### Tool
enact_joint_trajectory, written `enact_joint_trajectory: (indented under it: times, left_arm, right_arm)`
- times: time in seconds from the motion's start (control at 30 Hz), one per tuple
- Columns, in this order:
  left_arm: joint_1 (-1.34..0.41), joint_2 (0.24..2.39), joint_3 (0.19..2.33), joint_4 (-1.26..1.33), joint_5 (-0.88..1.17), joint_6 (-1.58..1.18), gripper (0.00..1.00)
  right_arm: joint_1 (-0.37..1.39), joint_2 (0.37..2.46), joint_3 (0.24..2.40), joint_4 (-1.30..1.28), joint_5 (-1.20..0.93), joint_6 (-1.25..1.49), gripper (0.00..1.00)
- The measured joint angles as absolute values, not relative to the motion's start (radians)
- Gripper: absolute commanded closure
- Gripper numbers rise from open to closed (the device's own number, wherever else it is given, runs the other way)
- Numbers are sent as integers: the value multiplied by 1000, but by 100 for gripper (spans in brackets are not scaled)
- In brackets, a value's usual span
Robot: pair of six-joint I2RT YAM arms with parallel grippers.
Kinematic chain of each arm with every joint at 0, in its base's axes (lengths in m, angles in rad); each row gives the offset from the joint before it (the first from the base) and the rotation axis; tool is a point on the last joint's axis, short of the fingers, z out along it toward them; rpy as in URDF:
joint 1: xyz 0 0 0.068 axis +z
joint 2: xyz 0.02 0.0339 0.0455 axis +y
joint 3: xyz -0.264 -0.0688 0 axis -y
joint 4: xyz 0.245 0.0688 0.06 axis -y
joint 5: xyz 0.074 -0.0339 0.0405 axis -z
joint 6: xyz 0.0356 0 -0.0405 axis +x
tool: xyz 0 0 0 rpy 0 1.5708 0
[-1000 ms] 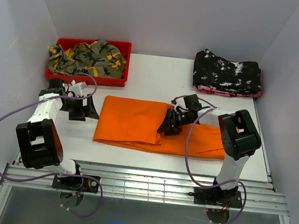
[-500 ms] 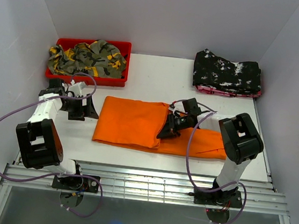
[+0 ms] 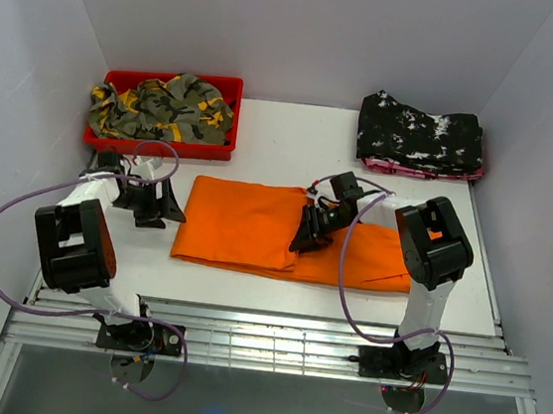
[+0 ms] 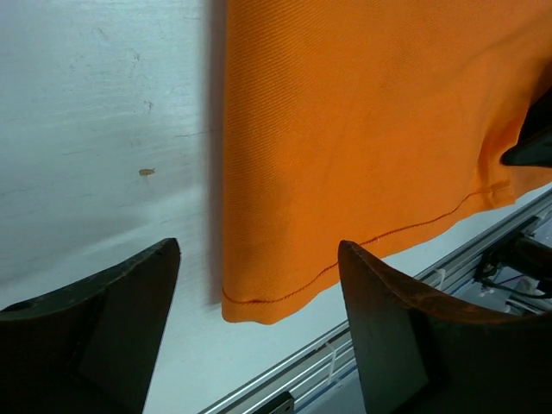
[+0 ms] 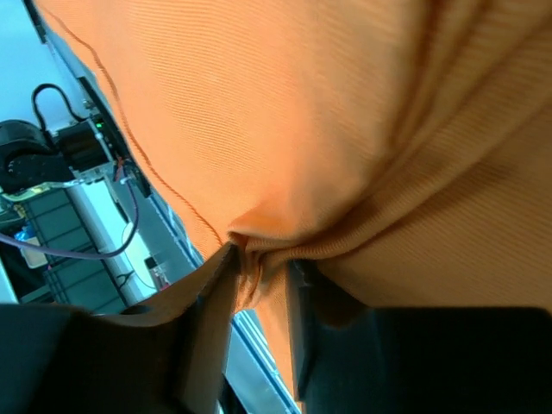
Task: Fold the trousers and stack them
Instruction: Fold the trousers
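The orange trousers [image 3: 244, 225] lie flat across the middle of the table, a folded layer over their left part. My right gripper [image 3: 307, 235] is shut on a bunched edge of the trousers [image 5: 259, 254] at the fold's right end. My left gripper [image 3: 169, 202] is open and empty, just left of the trousers' left edge. In the left wrist view the trousers' hemmed corner [image 4: 259, 302] lies on the table between and beyond the two fingers, not touched.
A red bin [image 3: 228, 88] holding a camouflage garment [image 3: 163, 104] stands at the back left. A black white-speckled garment [image 3: 420, 133] lies folded at the back right. The table's metal front rail [image 3: 263, 325] runs along the near edge.
My right gripper has shifted slightly back and left with the trousers' edge pinched in it. The left arm has swung slightly, its gripper staying beside the left edge.
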State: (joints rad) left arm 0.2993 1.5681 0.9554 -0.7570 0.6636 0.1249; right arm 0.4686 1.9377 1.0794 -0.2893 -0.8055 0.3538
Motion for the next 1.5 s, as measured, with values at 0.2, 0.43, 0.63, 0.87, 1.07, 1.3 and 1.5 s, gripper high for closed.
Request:
enact_joint_trajectory:
  times: [0.2, 0.43, 0.63, 0.87, 1.07, 1.3, 1.5]
  left_arm:
    - [299, 1654, 910, -667, 710, 62, 32]
    - [296, 1727, 908, -583, 783, 1, 47]
    - [292, 1796, 912, -511, 824, -54, 88]
    - [294, 1815, 914, -486, 862, -80, 100]
    - [363, 1681, 922, -546, 846, -87, 100]
    - [517, 1535, 1167, -747, 808, 22, 100]
    - [492, 1481, 1314, -871, 865, 51, 100]
  right_arm:
    - [464, 1936, 1106, -378, -796, 265, 31]
    - [334, 1861, 1161, -566, -678, 26, 18]
    - [103, 1840, 1230, -725, -576, -210, 5]
    - [-163, 1801, 1370, -907, -508, -406, 3]
    - [-334, 1800, 1446, -1018, -488, -508, 3]
    - [-397, 1838, 1450, -1106, -500, -556, 11]
    - [-378, 1936, 1448, -1146, -661, -553, 20]
